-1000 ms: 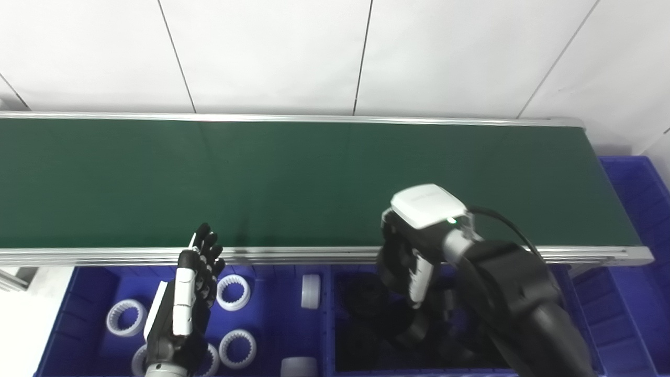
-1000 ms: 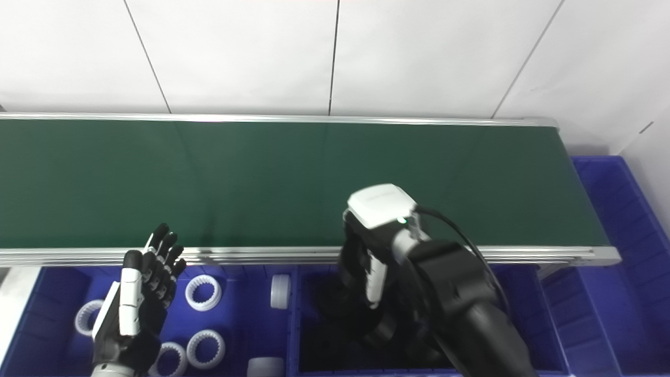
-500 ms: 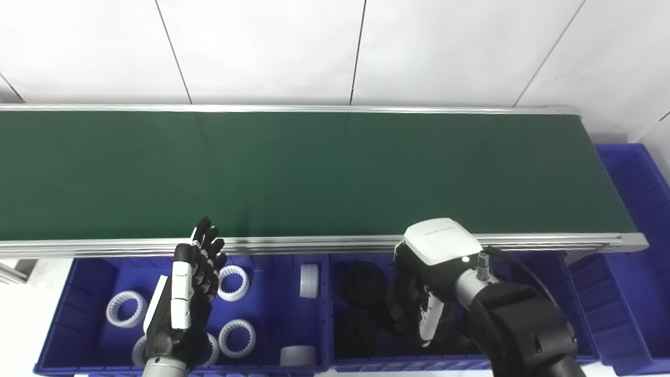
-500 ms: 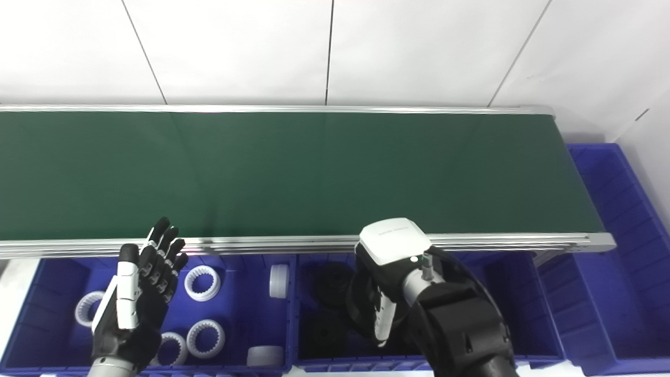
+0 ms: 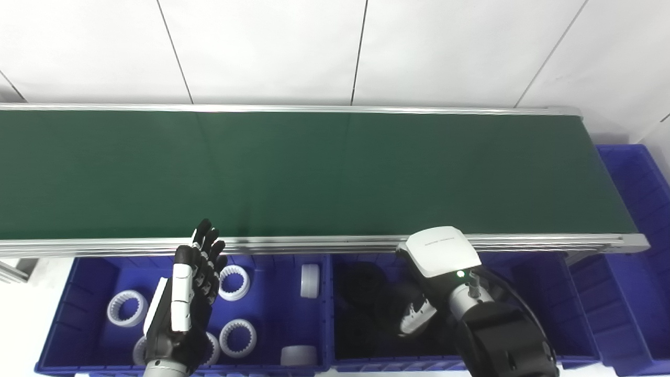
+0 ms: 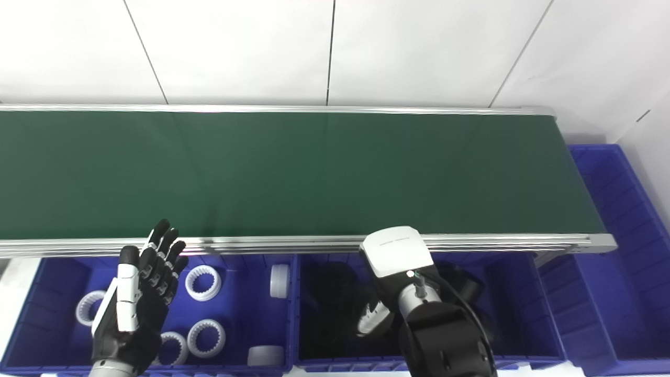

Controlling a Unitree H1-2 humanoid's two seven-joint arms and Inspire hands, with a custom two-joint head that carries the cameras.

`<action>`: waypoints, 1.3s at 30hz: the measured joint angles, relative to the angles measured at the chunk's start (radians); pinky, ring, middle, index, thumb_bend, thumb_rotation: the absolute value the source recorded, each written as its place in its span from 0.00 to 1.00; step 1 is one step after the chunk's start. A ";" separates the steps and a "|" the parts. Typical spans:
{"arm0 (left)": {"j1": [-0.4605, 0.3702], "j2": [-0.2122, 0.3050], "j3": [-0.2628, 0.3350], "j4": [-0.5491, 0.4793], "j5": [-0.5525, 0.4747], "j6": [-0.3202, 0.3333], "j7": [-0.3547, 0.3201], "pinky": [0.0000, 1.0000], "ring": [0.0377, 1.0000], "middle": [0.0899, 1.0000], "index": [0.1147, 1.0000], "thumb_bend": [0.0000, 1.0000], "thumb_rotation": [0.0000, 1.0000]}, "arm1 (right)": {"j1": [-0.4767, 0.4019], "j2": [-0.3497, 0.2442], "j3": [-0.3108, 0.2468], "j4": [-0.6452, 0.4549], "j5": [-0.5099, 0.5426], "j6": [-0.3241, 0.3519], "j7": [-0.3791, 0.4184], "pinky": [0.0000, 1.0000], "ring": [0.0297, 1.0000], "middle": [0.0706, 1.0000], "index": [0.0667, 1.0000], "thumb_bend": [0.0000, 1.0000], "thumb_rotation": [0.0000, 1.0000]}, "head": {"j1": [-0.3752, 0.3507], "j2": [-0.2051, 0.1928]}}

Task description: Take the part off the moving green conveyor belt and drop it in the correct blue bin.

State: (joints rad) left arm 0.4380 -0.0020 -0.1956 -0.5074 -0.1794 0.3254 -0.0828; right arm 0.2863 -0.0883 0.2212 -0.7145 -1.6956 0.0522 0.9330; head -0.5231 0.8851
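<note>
The right hand [image 5: 426, 293] reached down into the right bin [image 5: 544, 293], just in front of the belt [image 5: 314, 173], its white back plate uppermost. Its fingers [image 5: 413, 319] pointed down among black parts [image 5: 366, 277] heaped in that bin; whether they were apart, together or clamped on a part could not be told, since the plate and wrist covered most of them and black lay against black. No part lay on the belt, which ran bare and green from edge to edge between its metal rails. How many black parts the bin held, and their shapes, was hard to make out in the shadow.

The left hand [image 5: 186, 293] hung over the left bin [image 5: 78, 303], also just in front of the belt, palm upright, fingers spread and straight, holding nothing and touching nothing. White toothed rings [image 5: 233, 275] lay scattered on that bin's floor, with two white discs [image 5: 310, 280] near the divider; one ring was partly hidden behind the left hand. A third bin [image 5: 638, 209] stood past the belt's right end, cut off by the frame. The right forearm left the picture at the bottom edge.
</note>
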 measured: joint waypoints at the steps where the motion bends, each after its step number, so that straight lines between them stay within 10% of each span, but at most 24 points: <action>1: 0.001 0.000 0.000 0.000 0.000 0.001 0.000 1.00 1.00 1.00 1.00 0.75 0.98 | 0.005 0.003 0.000 0.003 0.000 -0.001 -0.011 0.96 0.89 0.91 0.82 1.00 0.65 | 0.002 0.000; 14: 0.019 -0.004 -0.012 -0.006 0.010 0.003 0.000 1.00 1.00 1.00 1.00 0.74 0.98 | 0.072 0.055 -0.006 -0.016 0.044 -0.037 -0.073 0.79 0.81 0.83 0.77 0.97 0.75 | 0.038 -0.003; 21: 0.036 -0.012 -0.032 -0.004 0.032 0.003 0.002 1.00 1.00 1.00 1.00 0.71 0.99 | 0.191 0.149 -0.069 -0.016 0.466 -0.032 -0.357 0.58 0.71 0.76 0.74 0.74 0.87 | 0.138 -0.023; 32: 0.038 -0.009 -0.065 0.091 0.178 -0.024 0.010 1.00 0.97 1.00 1.00 0.76 1.00 | 0.354 0.303 -0.136 0.162 1.199 -0.038 -0.664 0.88 0.89 0.96 0.92 0.65 0.89 | 0.298 -0.081; 39: 0.031 -0.003 -0.083 0.150 0.339 -0.331 0.059 1.00 1.00 1.00 1.00 0.75 1.00 | 0.363 0.307 -0.186 0.447 1.554 -0.289 -0.925 0.95 0.94 0.98 0.96 0.66 0.93 | 0.333 -0.121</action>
State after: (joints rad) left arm 0.4685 -0.0047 -0.2781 -0.3569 0.1596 -0.0059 -0.0233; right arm 0.6490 0.2189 0.0350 -0.2672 -0.1411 -0.2370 0.0084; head -0.1902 0.7639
